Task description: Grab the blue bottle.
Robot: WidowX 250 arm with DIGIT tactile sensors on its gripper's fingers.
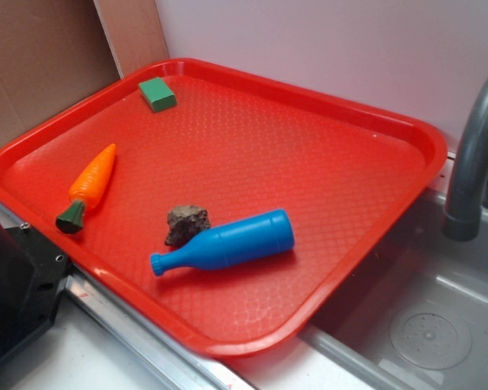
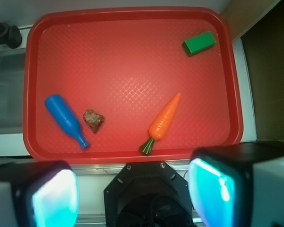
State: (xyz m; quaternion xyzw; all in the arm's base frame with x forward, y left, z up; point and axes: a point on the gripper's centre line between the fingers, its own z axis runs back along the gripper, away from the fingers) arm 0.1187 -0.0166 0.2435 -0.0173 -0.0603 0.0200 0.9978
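Observation:
The blue bottle lies on its side on the red tray near the front edge, mouth pointing left. In the wrist view the blue bottle lies at the tray's lower left. My gripper is open and empty, high above and outside the tray's near edge, its two cyan-lit fingers wide apart. The gripper itself does not show in the exterior view.
A brown rock-like lump lies close beside the bottle. An orange toy carrot lies at the tray's left, a green block at the far corner. A grey sink with a faucet is at right. A black robot base is at front left.

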